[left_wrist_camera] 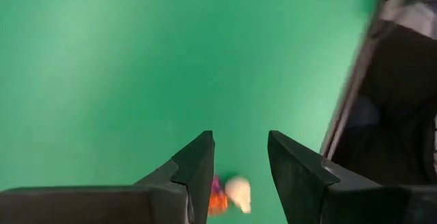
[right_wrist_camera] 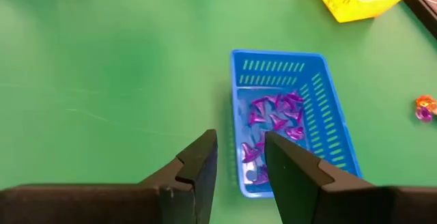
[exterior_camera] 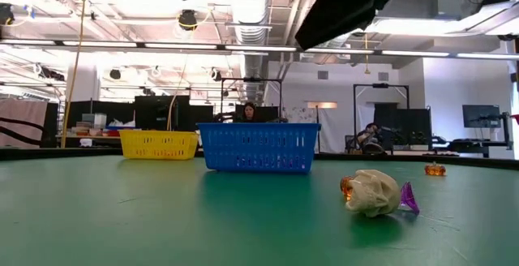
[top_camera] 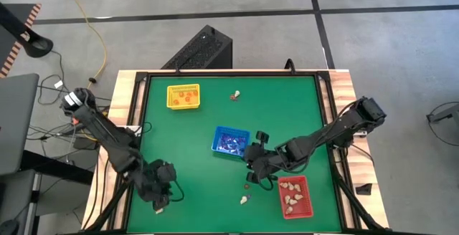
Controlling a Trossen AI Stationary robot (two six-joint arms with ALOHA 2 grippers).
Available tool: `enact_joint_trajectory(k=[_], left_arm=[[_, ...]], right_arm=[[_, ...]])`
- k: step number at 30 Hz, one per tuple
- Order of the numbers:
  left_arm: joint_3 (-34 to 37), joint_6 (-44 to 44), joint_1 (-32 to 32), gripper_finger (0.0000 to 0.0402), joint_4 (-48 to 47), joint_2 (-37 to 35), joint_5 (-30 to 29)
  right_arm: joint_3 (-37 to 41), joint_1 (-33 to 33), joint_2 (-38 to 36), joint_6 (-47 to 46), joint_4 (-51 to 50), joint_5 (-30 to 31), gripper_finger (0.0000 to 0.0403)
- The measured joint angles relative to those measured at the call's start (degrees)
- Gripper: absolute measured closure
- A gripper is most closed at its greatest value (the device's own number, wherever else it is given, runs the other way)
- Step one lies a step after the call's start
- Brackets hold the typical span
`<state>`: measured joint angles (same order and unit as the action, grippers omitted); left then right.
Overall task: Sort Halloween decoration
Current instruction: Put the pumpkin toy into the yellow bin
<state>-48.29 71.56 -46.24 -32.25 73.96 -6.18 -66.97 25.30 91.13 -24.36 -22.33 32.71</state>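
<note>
Small trinkets lie about the green table. A cream, orange and purple cluster sits on the cloth just below my open left gripper, near the table's near-left corner. My open right gripper hovers over the near end of the blue tray, which holds purple trinkets; in the high view it is beside that tray. The yellow tray holds orange pieces and the red tray cream ones. Loose trinkets lie near the far edge and by the red tray.
The low view shows a cream, orange and purple cluster on the cloth, an orange piece farther off, and both the blue tray and yellow tray. Raised black table rim. Open green cloth lies between the yellow tray and the left arm.
</note>
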Motion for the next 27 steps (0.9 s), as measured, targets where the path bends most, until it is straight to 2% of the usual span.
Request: enact_joint_trajectory(k=[4, 10, 18, 27], left_arm=[[0.0, 8.8, -0.2, 0.0266, -3.4, 5.3, 7.4], [0.0, 11.8, -0.3, 0.0228, -2.7, 10.7, 14.2], [0.0, 11.1, -0.3, 0.0175, -1.8, 14.0, 16.0], [-0.1, 11.2, -1.0, 0.0171, 1.0, 18.2, 17.1]], right_arm=[[0.0, 0.7, 0.0, 0.3, 2.3, 0.0, 0.0251], [0.0, 0.0, 0.0, 0.4, 3.2, -0.2, 0.0251], [0.0, -0.3, 0.0, 0.7, 3.1, -1.5, 0.0251], [0.0, -0.7, 0.0, 0.9, 2.7, -1.5, 0.0251]])
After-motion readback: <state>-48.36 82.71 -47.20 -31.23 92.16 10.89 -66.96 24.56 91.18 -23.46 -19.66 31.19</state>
